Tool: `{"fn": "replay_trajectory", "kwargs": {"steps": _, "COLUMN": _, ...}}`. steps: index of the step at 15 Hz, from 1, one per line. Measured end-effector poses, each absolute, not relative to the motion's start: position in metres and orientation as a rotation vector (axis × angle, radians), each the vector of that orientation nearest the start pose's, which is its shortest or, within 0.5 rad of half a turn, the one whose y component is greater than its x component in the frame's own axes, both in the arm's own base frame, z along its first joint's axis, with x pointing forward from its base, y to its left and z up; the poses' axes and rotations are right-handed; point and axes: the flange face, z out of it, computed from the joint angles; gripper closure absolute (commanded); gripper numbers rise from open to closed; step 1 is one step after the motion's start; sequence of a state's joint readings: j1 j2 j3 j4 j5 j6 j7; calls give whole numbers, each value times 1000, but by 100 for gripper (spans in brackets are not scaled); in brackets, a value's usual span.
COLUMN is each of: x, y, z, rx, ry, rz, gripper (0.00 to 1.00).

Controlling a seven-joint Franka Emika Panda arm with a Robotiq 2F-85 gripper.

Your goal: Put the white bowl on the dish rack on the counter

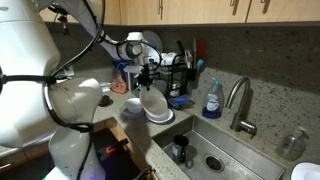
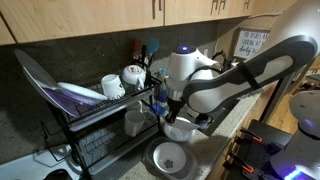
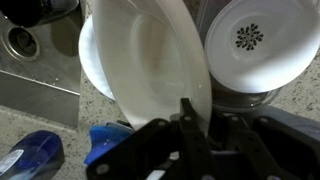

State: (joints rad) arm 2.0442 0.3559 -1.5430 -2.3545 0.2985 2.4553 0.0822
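Gripper [image 3: 188, 115] pinches the white bowl [image 3: 150, 60] by its rim; the bowl hangs tilted directly beneath, over 1 shallower dish [image 3: 90, 55].

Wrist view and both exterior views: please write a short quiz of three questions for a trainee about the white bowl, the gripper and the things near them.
1. True or false: the gripper is shut on the rim of the white bowl.
2. What stands next to the faucet in an exterior view? A) a blue bottle B) a red kettle C) a green plant
3. Fill in the missing word: the dish rack is made of black ____.

Key: 1 true; 2 A; 3 wire.
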Motion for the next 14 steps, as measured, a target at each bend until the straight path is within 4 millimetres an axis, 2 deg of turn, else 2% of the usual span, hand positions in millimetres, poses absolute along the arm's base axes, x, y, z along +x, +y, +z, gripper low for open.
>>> {"fn": "replay_trajectory", "kwargs": {"steps": 14, "x": 460, "y": 241, "z": 294, "rx": -3336, "ry": -291, "rz": -283, "gripper": 96}}
